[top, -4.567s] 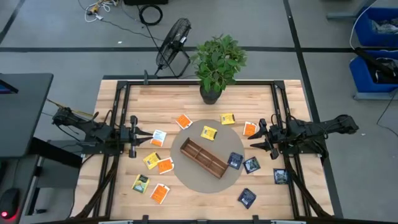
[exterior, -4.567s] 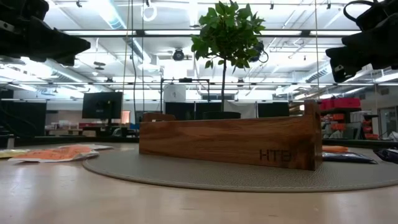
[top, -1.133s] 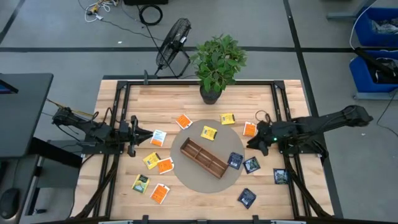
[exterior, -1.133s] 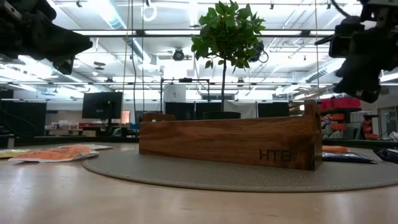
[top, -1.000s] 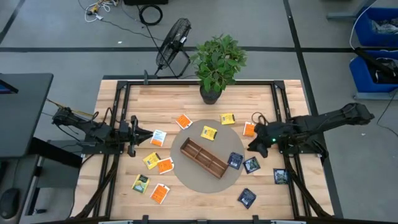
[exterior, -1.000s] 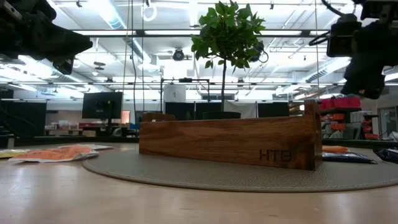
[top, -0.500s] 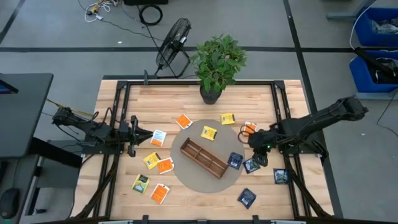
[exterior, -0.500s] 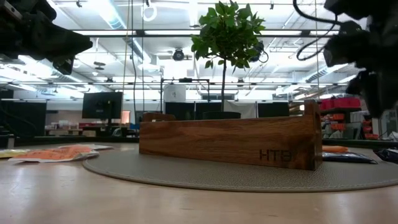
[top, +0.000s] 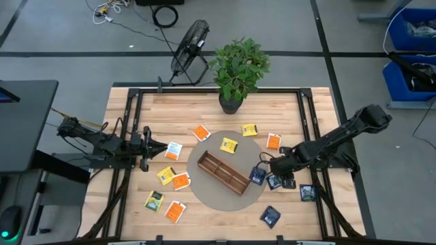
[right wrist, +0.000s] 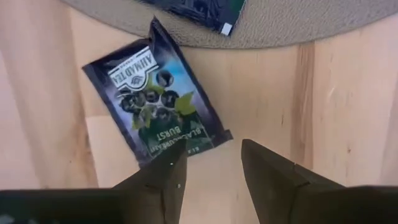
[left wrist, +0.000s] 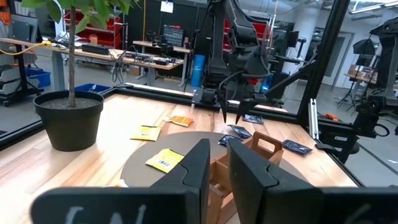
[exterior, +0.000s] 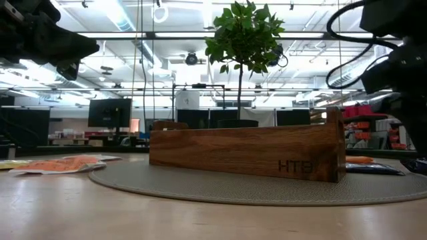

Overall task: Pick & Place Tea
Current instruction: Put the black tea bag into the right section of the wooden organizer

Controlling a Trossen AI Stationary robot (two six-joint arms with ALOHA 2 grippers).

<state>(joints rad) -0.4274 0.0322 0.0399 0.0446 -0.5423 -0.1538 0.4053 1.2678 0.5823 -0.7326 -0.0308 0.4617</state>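
Observation:
Orange, yellow, dark blue and one yellow-green sachet (top: 154,201) lie flat around the brown wooden tray (top: 223,172), which stands on a round grey mat (top: 204,194). My right gripper (right wrist: 213,158) is open and points down. It hovers just above a dark blue sachet (right wrist: 158,102) lying on the wood at the mat's right rim (top: 275,182). Another blue sachet (top: 257,175) lies on the mat beside it. The left wrist view also shows the right gripper (left wrist: 231,115) with its fingers apart. My left gripper (top: 148,148) waits slightly open at the table's left side, next to an orange-and-white sachet (top: 174,150).
A potted plant (top: 238,68) stands at the far edge. Black frame rails (top: 304,122) run along the table's sides. More blue sachets (top: 307,192) (top: 270,216) lie near the right and near edges, and orange ones (top: 175,211) near the left. The tray (exterior: 247,152) fills the low view.
My right arm has reached from the table's right edge toward the left and the near edge. Its gripper has tipped over until it points down, and it has come down over the dark blue sachets by the mat. No sachet has moved.

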